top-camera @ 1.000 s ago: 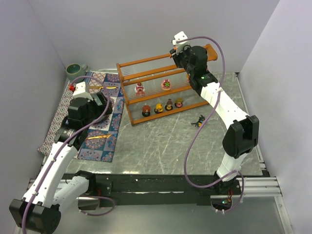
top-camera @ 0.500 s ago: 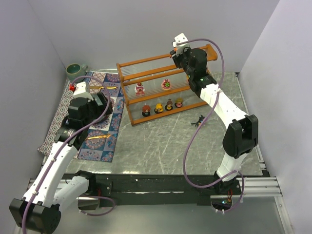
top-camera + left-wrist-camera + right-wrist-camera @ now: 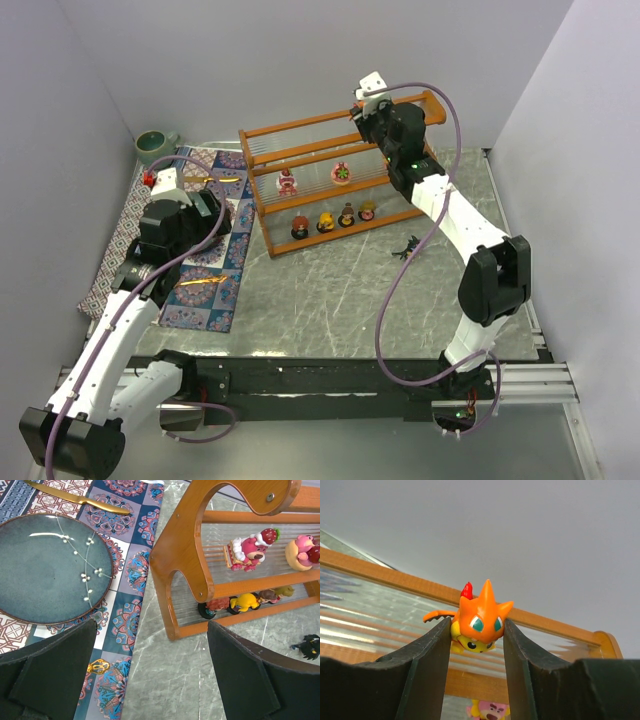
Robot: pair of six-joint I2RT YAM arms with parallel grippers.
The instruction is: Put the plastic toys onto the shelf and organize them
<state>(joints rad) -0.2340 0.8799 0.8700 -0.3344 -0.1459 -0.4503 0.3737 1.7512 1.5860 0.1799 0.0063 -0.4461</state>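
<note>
my right tool is clamped on an orange spiky figurine, held just over the top tier of the wooden shelf near its right end. my left tool hangs with fingers spread over the patterned mat, beside a blue plate. seven toys sit on the lower tiers; a black figurine lies on the counter.

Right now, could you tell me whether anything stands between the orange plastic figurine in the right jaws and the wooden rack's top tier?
Nothing visible does: the orange spiky plastic figurine hangs close by the bare-looking top tier of the orange-brown wooden rack.
</note>
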